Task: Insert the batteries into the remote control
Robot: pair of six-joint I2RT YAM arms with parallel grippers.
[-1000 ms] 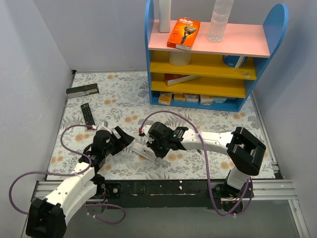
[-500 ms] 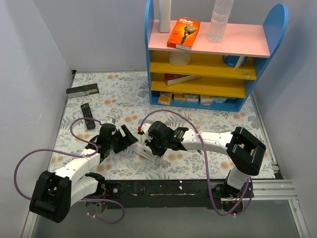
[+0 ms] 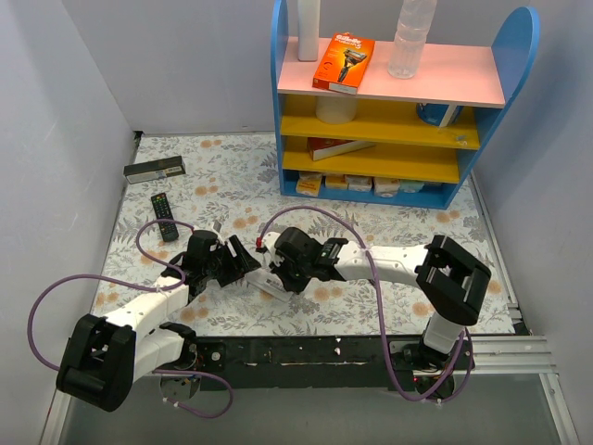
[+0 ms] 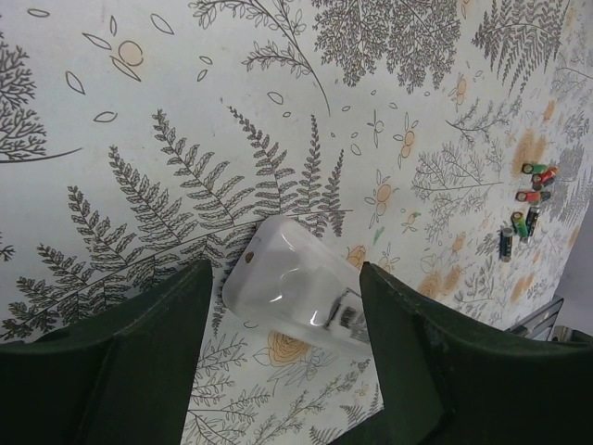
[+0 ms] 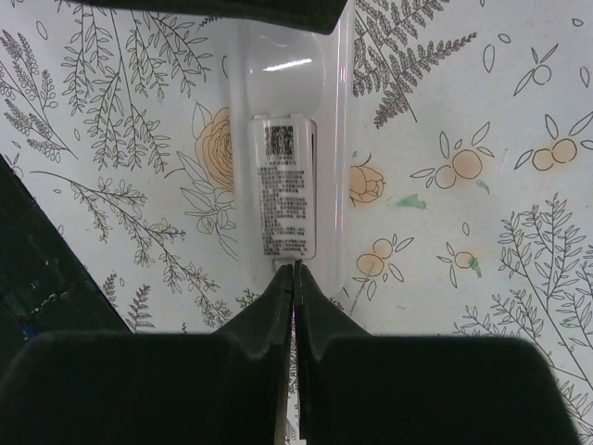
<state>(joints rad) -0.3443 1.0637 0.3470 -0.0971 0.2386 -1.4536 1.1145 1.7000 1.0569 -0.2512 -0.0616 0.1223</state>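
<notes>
Remote control (image 4: 295, 295) between open left gripper (image 4: 285, 283) jaws, closed right gripper (image 5: 295, 270) abutting

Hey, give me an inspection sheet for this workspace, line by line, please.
Surface: floral cloth, flat, no spills seen.
Job's things: white remote lying flat; batteries loose in a cluster, apart from it.
Clutter: black remote and dark flat box, far left.
Grippers: left gripper open, straddling the white remote's end; right gripper shut, tips at its label panel.
Cables: purple cables looping off both arms.
Surroundings: blue shelf unit with orange box and bottle; grey walls.
</notes>
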